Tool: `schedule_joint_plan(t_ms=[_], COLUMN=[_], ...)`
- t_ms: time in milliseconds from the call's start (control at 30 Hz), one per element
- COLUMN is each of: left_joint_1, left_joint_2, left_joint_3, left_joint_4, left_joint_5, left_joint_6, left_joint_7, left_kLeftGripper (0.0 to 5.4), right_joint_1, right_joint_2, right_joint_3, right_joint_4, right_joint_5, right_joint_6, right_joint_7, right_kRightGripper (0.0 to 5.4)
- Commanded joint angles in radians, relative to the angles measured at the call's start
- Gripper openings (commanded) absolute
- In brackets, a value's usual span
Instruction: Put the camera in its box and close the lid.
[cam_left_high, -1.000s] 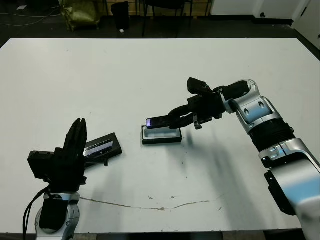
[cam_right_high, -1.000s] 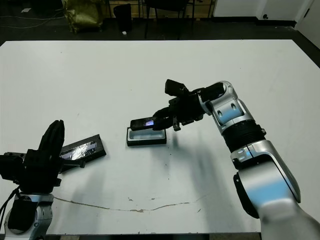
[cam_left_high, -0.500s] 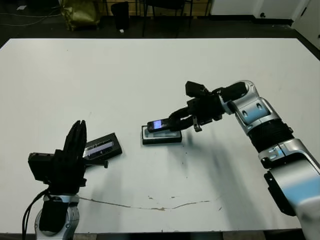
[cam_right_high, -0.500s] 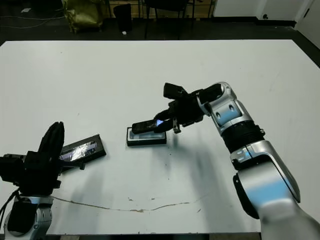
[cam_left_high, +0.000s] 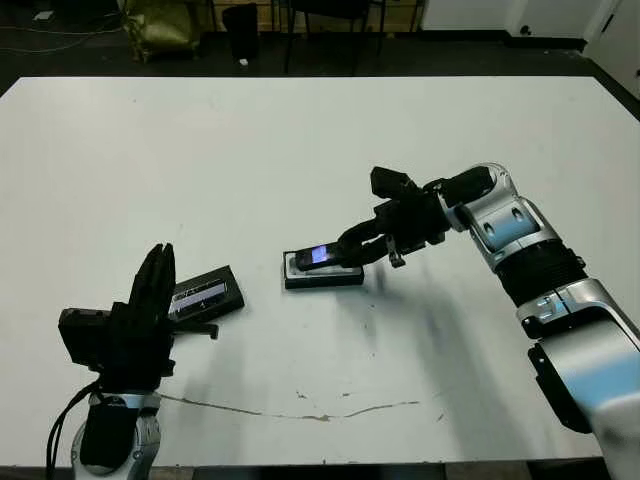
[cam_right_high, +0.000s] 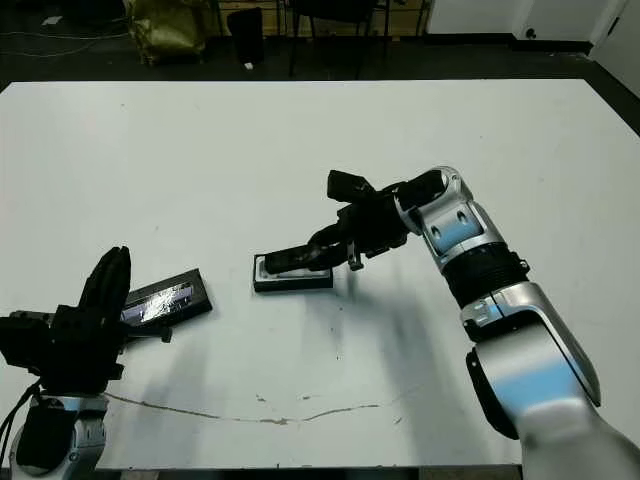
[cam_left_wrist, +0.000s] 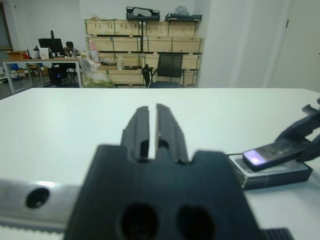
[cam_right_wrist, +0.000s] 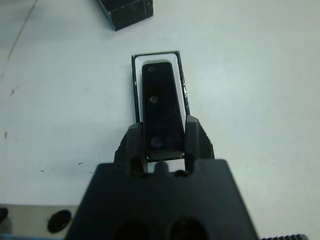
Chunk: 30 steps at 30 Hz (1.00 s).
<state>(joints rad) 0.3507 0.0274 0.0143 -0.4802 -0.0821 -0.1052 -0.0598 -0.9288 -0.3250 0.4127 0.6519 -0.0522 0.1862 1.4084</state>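
Near the middle of the white table, the right gripper grips the camera by its near end, one finger on each long side, and holds it directly over the box. In the right wrist view the bar sits lined up lengthwise inside the box's white lining, with a thin white margin showing around its far end. The left wrist view shows the bar tilted, its far end low at the box and its gripped end raised, so it does not look seated yet. To finish this step well, the arm should lower the gripped end until the bar lies flat within the walls, keeping it square to the tray, and part the fingers only once it rests; letting go early could leave it propped on the rim or nudge the light box. Well apart, toward the robot's left, the lid lies flat on the table just beside the left gripper, whose fingers stand pressed nearly together, holding nothing.
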Motion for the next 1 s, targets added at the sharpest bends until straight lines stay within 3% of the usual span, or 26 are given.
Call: schedule_joint_plan(t_ms=[33,533,767,1000], left_joint_1=[0.019,0.024,0.025,0.026], left_joint_2=[-0.003,-0.003,-0.005,-0.004], left_joint_3=[-0.002,-0.006,-0.008,-0.010], left_joint_4=[0.012,0.005,0.008,0.011], left_joint_5=[0.002,0.004,0.003,0.004], left_joint_6=[0.010,0.023,0.018,0.016], left_joint_7=[0.003,0.006,0.005,0.004], left_kLeftGripper=[0.00,0.00,0.00,0.00], right_joint_1=[0.016,0.013,0.012,0.028], right_joint_2=[-0.001,0.026,0.043,0.077], right_joint_3=[0.014,0.052,0.055,0.043], right_joint_4=[-0.013,0.006,0.003,0.016], right_joint_5=[-0.015,-0.053,-0.058,-0.043], right_joint_6=[-0.001,-0.014,0.050,0.032], right_joint_7=[-0.008,-0.029,-0.044,-0.076], right_kRightGripper=[0.38,0.38,0.38,0.37])
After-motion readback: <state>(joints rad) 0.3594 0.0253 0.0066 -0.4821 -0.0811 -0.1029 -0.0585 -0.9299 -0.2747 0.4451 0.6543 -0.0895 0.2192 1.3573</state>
